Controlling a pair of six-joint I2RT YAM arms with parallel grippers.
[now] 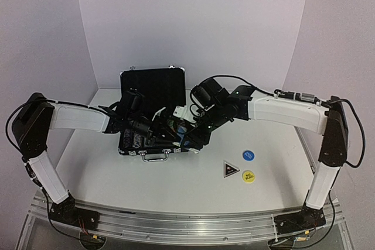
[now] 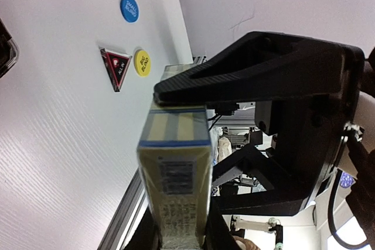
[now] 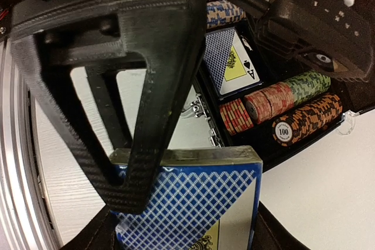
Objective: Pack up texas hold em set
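Though hidden overhead | left claw point(image 2: 174, 171) clamps barcoded deck point(image 2: 176, 139) | right claw point(image 3: 190, 209): blue deck point(image 3: 205, 188)

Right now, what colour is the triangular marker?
The triangular marker is black with red inside; clearest in the left wrist view.

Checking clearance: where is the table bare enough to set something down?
Bare: table front-left, between left arm and case; also the strip in front of the handle. Crowded: over the case, and around the blue button, yellow button and marker.
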